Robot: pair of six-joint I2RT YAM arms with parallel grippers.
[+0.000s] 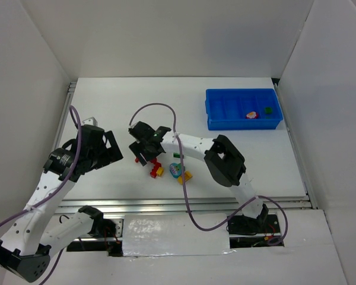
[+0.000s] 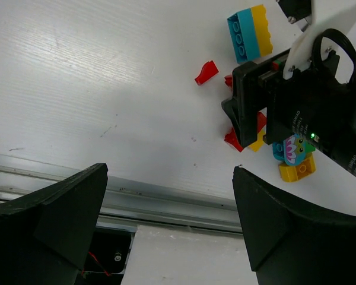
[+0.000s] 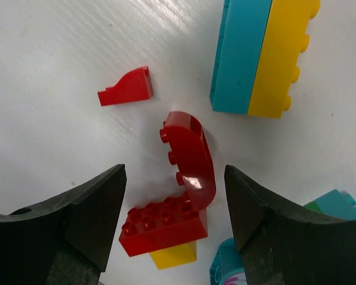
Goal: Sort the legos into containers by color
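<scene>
My right gripper [image 3: 175,172] is open and hovers just above a red curved lego [image 3: 191,155] joined to a red brick [image 3: 163,228] with a yellow piece under it; the jaws stand either side, not touching. A small red slope [image 3: 126,88] and a cyan-and-yellow brick [image 3: 261,56] lie beyond. In the top view the right gripper [image 1: 145,154] is over the lego cluster [image 1: 157,169] at table centre. My left gripper [image 2: 169,173] is open and empty, left of the cluster [image 1: 114,151]. The blue tray [image 1: 225,123] stands at the far right, holding a reddish lego [image 1: 252,114] and a green one [image 1: 269,110].
A cyan printed lego [image 1: 176,170], a yellow brick [image 1: 186,176] and a small green piece [image 1: 177,155] lie right of the right gripper. A metal rail [image 1: 184,203] runs along the table's near edge. White walls enclose the table.
</scene>
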